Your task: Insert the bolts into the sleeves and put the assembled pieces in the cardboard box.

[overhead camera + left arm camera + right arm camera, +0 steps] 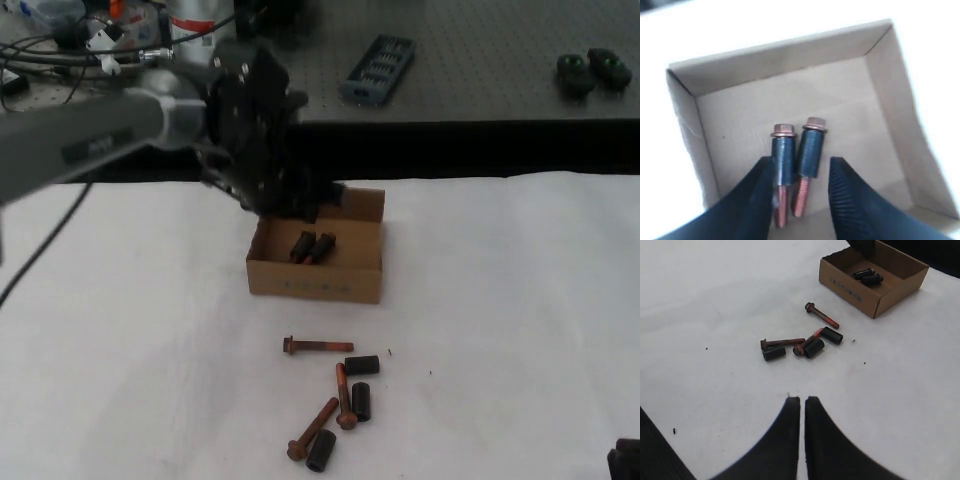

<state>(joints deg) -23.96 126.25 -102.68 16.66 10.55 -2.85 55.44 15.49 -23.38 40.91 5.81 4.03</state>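
So the desk (520,330) is covered in white, with the cardboard box (315,283) sitting toward the far side. My left pincer (802,166) hangs right over the box, fingers spread apart and holding nothing. My right pincer (802,402) is pinched together and empty, above the desk. Two assembled pieces (810,150) lie side by side on the box floor. Nearer me, three loose bolts (317,346) and three bare sleeves (362,365) sit in a little cluster.

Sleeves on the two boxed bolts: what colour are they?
The sleeves are black; clearest in the left wrist view.
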